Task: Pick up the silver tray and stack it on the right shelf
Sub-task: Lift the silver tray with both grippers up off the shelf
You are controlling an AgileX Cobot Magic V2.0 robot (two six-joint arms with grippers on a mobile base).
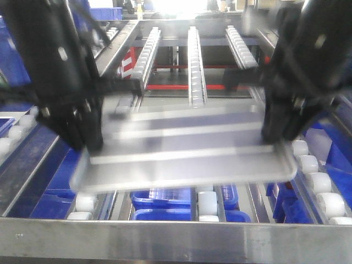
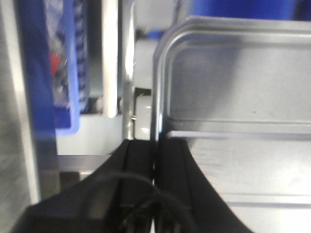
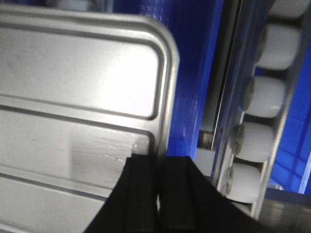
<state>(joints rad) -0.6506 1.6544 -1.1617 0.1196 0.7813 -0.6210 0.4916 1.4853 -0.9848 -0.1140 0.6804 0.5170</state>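
The silver tray [image 1: 187, 148] is blurred and hangs level above the middle of the shelf's roller rails [image 1: 197, 60], behind the broad steel front bar [image 1: 176, 239]. My left gripper [image 1: 91, 146] is shut on the tray's left rim and my right gripper [image 1: 280, 135] on its right rim. In the left wrist view the black jaws [image 2: 155, 145] pinch the rim of the tray [image 2: 233, 82], one finger inside and one outside. The right wrist view shows the same for the right gripper [image 3: 159, 162] on the tray [image 3: 73, 82], whose ridged floor shows.
Blue bins [image 1: 162, 201] sit below the rollers, and one blue bin [image 2: 43, 73] lies left of the tray. White rollers [image 3: 265, 97] run along the rail just right of the tray's edge. Steel frame bars [image 1: 118, 49] flank the shelf on both sides.
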